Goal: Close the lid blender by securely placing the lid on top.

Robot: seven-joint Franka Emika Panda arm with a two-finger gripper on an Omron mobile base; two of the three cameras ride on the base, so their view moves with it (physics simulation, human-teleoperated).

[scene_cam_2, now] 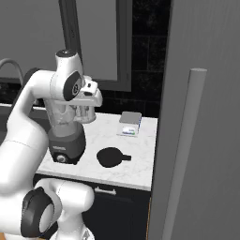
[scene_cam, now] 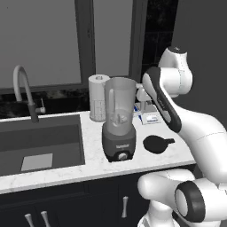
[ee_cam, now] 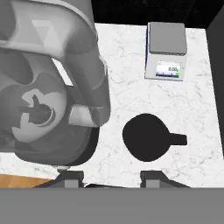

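The lid [ee_cam: 146, 137] is seen flat below the open, empty gripper [ee_cam: 109, 177], tab pointing away from the blender [ee_cam: 48, 87].

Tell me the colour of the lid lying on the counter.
Black all over, tab included; the lid shows best in the hand view, against the white marbled counter.

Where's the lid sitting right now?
The lid lies flat on the marble counter, just right of the blender in the left base view, with the small scale behind it.
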